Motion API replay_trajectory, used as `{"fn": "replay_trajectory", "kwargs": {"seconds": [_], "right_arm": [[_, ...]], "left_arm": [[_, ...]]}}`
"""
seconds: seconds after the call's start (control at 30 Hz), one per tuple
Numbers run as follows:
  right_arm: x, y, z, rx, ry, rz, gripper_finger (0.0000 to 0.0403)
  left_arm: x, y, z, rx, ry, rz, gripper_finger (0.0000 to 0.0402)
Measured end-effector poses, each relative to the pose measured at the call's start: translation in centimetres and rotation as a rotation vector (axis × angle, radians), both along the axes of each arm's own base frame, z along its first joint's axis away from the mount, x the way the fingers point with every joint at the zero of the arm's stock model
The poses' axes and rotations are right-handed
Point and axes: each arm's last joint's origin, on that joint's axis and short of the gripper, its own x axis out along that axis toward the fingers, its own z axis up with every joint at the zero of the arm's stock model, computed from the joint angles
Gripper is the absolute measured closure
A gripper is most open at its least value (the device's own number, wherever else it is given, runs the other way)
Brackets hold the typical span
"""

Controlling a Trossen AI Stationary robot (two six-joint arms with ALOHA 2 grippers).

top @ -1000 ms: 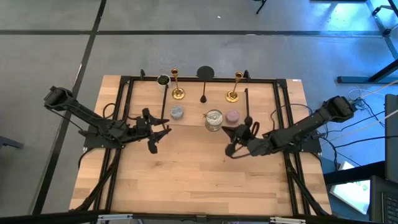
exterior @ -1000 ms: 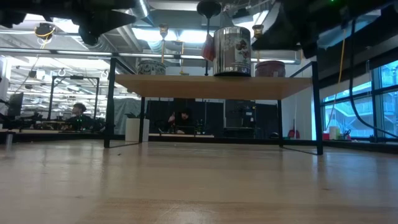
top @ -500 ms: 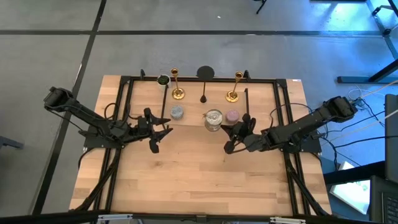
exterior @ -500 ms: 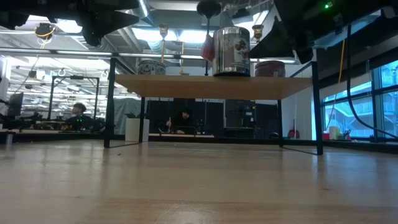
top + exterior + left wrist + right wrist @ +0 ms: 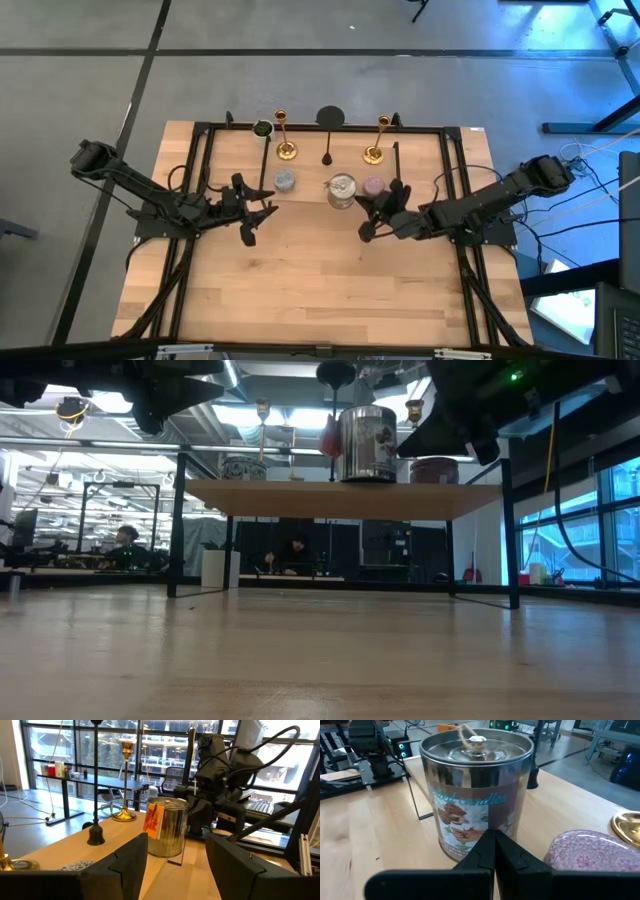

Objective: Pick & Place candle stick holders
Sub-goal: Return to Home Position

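Worktop (image 5: 320, 290) with raised shelf (image 5: 340, 497); left gripper (image 5: 268, 208) fingers apart; right gripper (image 5: 362, 212) fingers together just beside silver tin (image 5: 342, 190); left candle stick holder (image 5: 284, 138) and right candle stick holder (image 5: 377, 140) upright on shelf behind tin.

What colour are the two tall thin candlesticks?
The candlesticks are shiny gold, clearest in the high view.
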Motion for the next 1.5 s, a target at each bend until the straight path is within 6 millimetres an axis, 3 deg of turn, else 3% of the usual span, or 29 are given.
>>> {"fn": "replay_trajectory", "kwargs": {"seconds": [0.9, 1.23, 1.5], "right_arm": [[1.3, -0.4, 0.2, 0.030, -0.078, 0.048, 0.0403], [2.1, -0.3, 0.3, 0.033, -0.091, 0.073, 0.0403], [3.3, 0.1, 0.7, -0.005, -0.041, 0.084, 0.0403]], "left_arm": [[0.3, 0.4, -0.3, -0.016, 0.013, 0.018, 0.0206], [2.3, 2.0, -2.4, -0.082, 0.078, 0.028, 0.0206], [4.7, 2.1, -2.1, -0.026, 0.095, -0.013, 0.0206]]}}
